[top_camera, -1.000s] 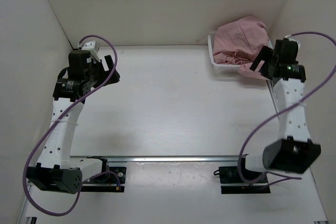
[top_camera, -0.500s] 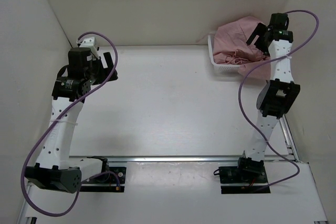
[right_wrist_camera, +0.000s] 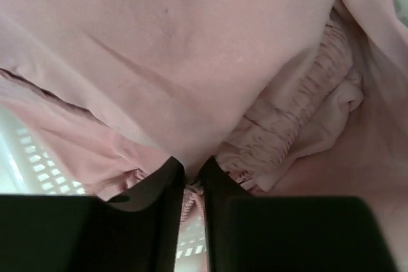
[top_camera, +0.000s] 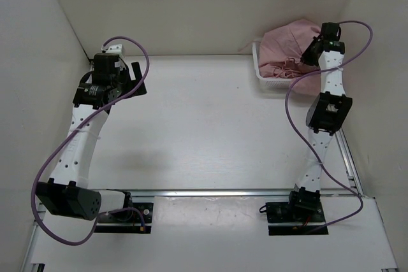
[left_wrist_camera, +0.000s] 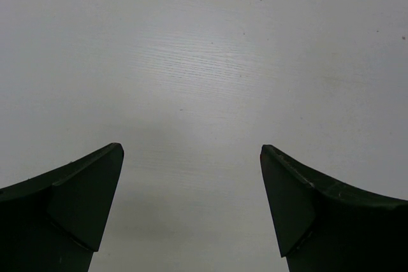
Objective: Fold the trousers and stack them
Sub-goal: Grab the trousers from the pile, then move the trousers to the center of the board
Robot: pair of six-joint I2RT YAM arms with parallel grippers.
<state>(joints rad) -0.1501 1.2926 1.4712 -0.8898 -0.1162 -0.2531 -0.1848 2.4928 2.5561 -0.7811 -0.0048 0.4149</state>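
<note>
The dusty-pink trousers (top_camera: 287, 48) lie bunched in a white mesh basket (top_camera: 273, 82) at the far right corner of the table. My right gripper (top_camera: 308, 51) reaches down into the pile; in the right wrist view its jaws (right_wrist_camera: 192, 171) stand almost together, pinching a fold of the pink trousers (right_wrist_camera: 178, 62) beside a gathered elastic band (right_wrist_camera: 287, 125). My left gripper (top_camera: 136, 79) hovers open over the bare white table at the far left, and the left wrist view shows its fingertips (left_wrist_camera: 191, 157) wide apart with nothing between them.
White walls close in the table at the back and on both sides. A metal rail (top_camera: 217, 192) runs across the near edge by the arm bases. The basket's mesh (right_wrist_camera: 25, 157) shows under the cloth in the right wrist view.
My right arm stretched out toward the basket, lowered its gripper into the trousers and shut on the fabric. The left gripper shifted slightly toward the back and stayed open.
</note>
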